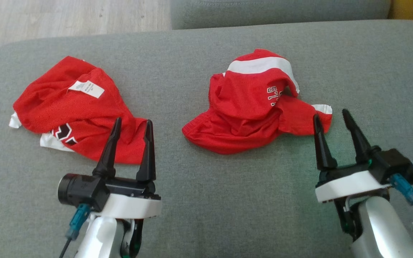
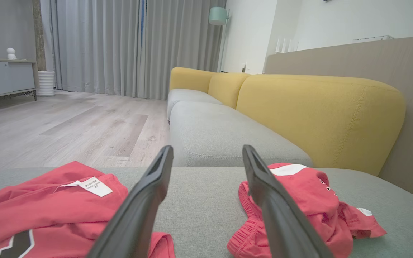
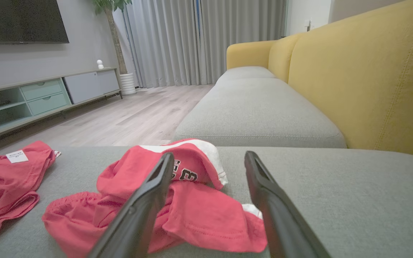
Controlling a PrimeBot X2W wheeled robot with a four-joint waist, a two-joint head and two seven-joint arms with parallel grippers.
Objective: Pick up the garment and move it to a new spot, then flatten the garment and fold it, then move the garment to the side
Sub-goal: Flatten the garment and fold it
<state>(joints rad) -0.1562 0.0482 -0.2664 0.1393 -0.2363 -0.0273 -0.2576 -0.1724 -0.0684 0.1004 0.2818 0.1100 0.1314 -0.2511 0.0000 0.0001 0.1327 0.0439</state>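
Matt red mesh-cloth garment (image 1: 249,107), matt grey woven-fabric sofa (image 1: 206,200), smooth wood floor (image 1: 66,18)

Even, soft indoor light; three clear colour views.
Head view: diffuse light, well exposed, faint shadows on the grey cushion (image 1: 206,200), a bright sheen on the right forearm (image 1: 382,222), slight softness overall. Wrist views: wide-angle stretch toward the edges; fingers (image 2: 138,208) of the left gripper (image 2: 207,147) loom large and blurred at the bottom; a thin bright strip at the gap in the curtains (image 2: 120,46).
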